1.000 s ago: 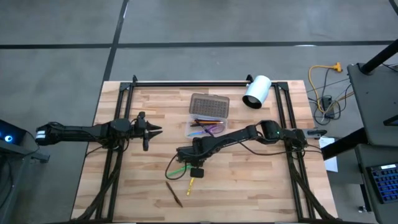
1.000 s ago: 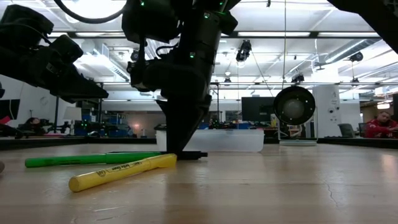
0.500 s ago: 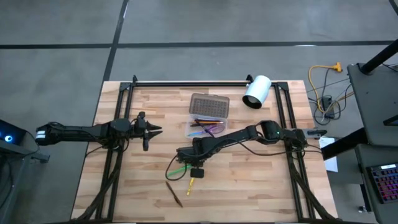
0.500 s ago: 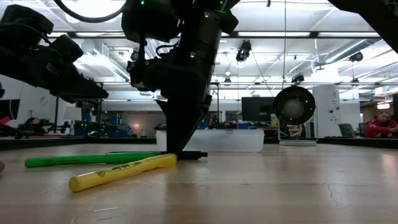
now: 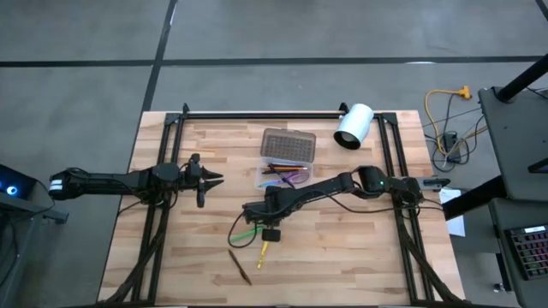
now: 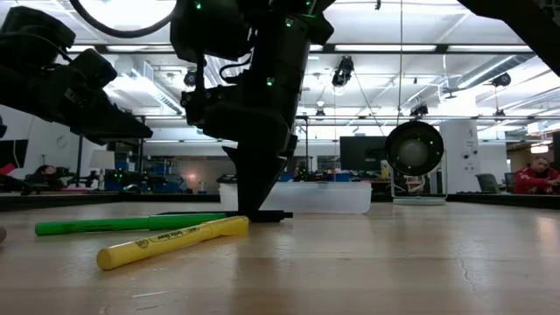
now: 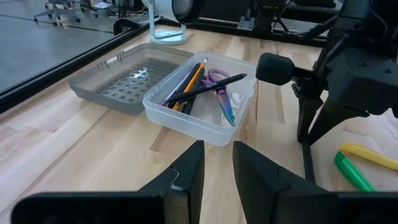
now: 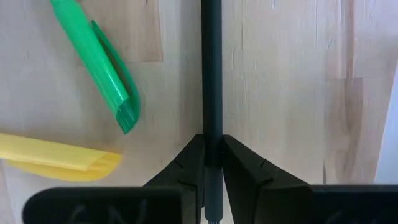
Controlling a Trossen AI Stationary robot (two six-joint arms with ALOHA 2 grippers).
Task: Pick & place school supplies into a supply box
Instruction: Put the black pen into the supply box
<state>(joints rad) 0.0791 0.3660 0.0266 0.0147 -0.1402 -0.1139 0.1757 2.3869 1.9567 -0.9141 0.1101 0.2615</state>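
A thin black pen (image 8: 211, 56) lies on the wooden table, and my right gripper (image 8: 212, 149) is shut on it near the table's middle (image 5: 253, 210). Beside it lie a green pen (image 8: 93, 68), a yellow pen (image 8: 56, 158) and, nearer the front edge, a brown pencil (image 5: 240, 267). The translucent supply box (image 7: 186, 121) holds several pens and the purple-handled scissors (image 7: 219, 87). Its grey lid (image 7: 121, 84) lies open and flat behind it. My left gripper (image 7: 217, 171) hovers left of the box, narrowly open, touching nothing. My right gripper pinches the black pen's shaft (image 8: 211, 118) between its two fingers. The fingers (image 6: 256, 197) come from above, pointing down, and lie across the pen. The pen lies level, at the table top (image 6: 273, 216).
A white cylinder (image 5: 354, 126) lies at the far right of the table. Black frame rails (image 5: 257, 114) run along the far edge and down both sides. Bare wood shows on the near right part of the table (image 5: 360, 257). A person sits far off in the room (image 6: 535, 175).
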